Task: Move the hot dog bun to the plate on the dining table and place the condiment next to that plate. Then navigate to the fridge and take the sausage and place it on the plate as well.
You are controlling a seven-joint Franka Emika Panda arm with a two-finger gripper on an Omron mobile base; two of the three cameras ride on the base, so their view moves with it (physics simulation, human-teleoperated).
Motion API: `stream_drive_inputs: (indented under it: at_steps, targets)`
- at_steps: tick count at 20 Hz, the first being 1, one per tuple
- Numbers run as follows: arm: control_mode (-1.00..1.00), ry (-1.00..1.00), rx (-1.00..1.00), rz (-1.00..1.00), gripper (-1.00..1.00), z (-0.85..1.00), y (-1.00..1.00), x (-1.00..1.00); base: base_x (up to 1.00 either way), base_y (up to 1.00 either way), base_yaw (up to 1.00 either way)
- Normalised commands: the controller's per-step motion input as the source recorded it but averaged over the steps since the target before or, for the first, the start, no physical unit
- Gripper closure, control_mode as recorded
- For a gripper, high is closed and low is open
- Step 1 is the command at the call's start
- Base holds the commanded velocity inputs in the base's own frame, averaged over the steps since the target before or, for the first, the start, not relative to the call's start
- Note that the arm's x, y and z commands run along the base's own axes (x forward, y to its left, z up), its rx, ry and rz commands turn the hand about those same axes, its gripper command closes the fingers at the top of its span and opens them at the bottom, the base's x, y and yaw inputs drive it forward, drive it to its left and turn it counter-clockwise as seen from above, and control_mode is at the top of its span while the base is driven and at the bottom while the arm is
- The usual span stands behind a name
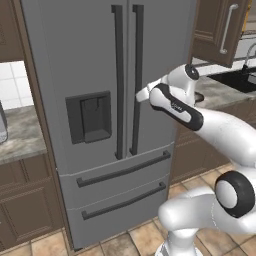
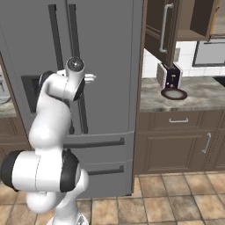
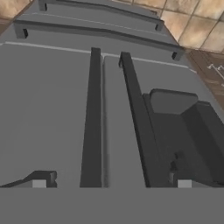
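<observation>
Fingertips [image 3: 38, 183] of the gripper [image 3: 111, 183] stand spread wide with nothing between them, poised just before the fridge [image 1: 90, 65] at the gap where its two upper doors meet. From the hand view, both long bar handles [image 3: 92, 118] run between the open tips, so I judge the step in hand to be reaching for a door handle. Both doors and both drawers below are shut. The robot stands at the fridge, so the drive there looks done; opening a door, taking the sausage and carrying it to the plate remain. Whatever the fridge holds is hidden behind its doors. From the left base view, the arm's wrist leaves the fingertips in sight.
</observation>
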Motion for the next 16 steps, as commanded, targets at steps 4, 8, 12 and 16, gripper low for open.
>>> stream_drive_inputs:
  at_steps: [4, 8, 12, 16]
  targets:
    - [-1.00, 0.00, 0.00, -0.01, -1.00, -0.28, 0.16, 0.53, 0.00, 0.00, 0.00]
    - [-1.00, -0.02, 0.00, -0.02, -1.00, -0.40, 0.19, 0.54, 0.00, 0.00, 0.00]
    - [-1.00, -0.04, 0.00, -0.03, -1.00, -0.35, 0.11, 0.54, 0.00, 0.00, 0.00]
    - [-1.00, -0.05, 0.00, -0.02, -1.00, -0.26, 0.02, 0.52, 0.00, 0.00, 0.00]
